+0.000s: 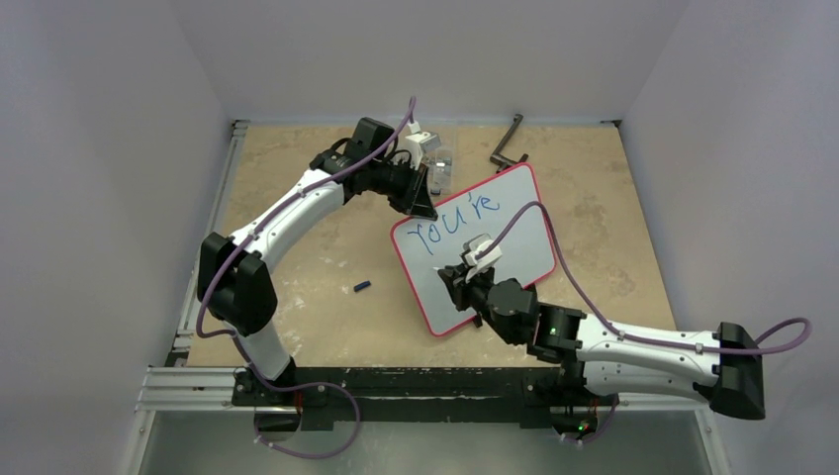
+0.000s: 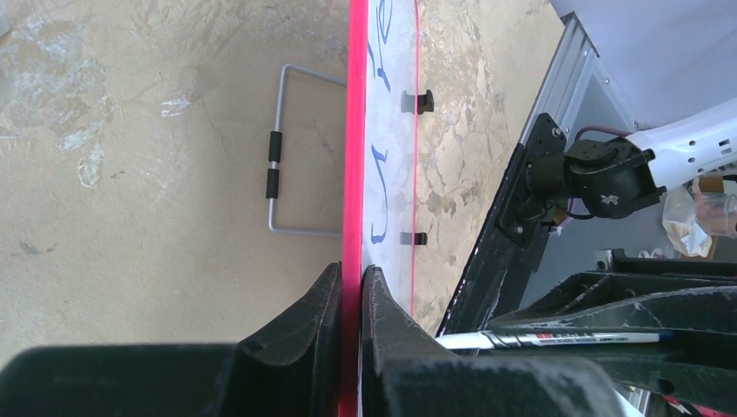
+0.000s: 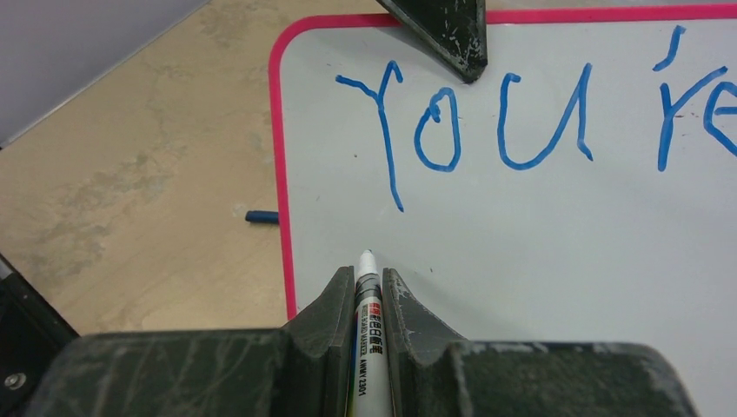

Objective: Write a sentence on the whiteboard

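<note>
1. Our right gripper (image 3: 367, 278) is pressed together on a white marker (image 3: 368, 321), whose barrel runs straight out between the fingers with the tip forward.
2. Our left gripper (image 2: 350, 274) is clamped on the red frame of the whiteboard (image 3: 539, 261), one finger on the back and one on the writing face. It holds the far edge near the corner above the "Y".
3. The whiteboard (image 1: 519, 252) sits mid-table, turned at a slant, between the two arms. The sentence (image 3: 521, 113) so far reads "You're" in blue along the upper part.
4. The relation that counts: the marker tip sits just below the "Y", near the board's left edge. Blank board stretches away to the right and toward the gripper.
5. The marker's long axis runs roughly across the line of writing, pointing at the word. We cannot tell whether the tip touches the surface.
6. We judge that the next word starts a second line from about here, and the right arm is the nearer one.
7. Count: one whiteboard, one marker, one written word, two grippers, and one small blue cap (image 1: 362, 287) on the table well left of the board.
</note>
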### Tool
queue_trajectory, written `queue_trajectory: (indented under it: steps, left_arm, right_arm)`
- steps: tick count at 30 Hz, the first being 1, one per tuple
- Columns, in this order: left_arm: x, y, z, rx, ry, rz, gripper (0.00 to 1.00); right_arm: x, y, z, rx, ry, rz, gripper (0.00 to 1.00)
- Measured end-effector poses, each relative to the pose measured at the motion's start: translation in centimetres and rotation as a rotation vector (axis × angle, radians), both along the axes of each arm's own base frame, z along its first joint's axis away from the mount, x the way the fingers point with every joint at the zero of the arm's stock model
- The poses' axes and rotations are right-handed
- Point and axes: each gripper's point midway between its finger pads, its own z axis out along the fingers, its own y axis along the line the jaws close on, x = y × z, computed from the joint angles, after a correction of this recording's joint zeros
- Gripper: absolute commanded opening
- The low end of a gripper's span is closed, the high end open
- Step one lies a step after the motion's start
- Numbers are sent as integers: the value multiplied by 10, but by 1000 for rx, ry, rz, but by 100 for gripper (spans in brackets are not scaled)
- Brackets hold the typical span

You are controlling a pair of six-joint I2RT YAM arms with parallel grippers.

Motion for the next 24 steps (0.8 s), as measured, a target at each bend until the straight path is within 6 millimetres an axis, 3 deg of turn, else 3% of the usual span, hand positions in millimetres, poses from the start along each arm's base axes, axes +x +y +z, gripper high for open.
queue_trajectory:
  steps: [7, 24]
  left_arm:
    - [0, 0, 0, 1, 0, 1, 0]
    - [1, 0, 0, 3, -7, 3, 0]
  right_arm:
    - [6, 1, -16, -61, 4, -37, 0]
    - [9, 14, -27, -82, 6, -25, 0]
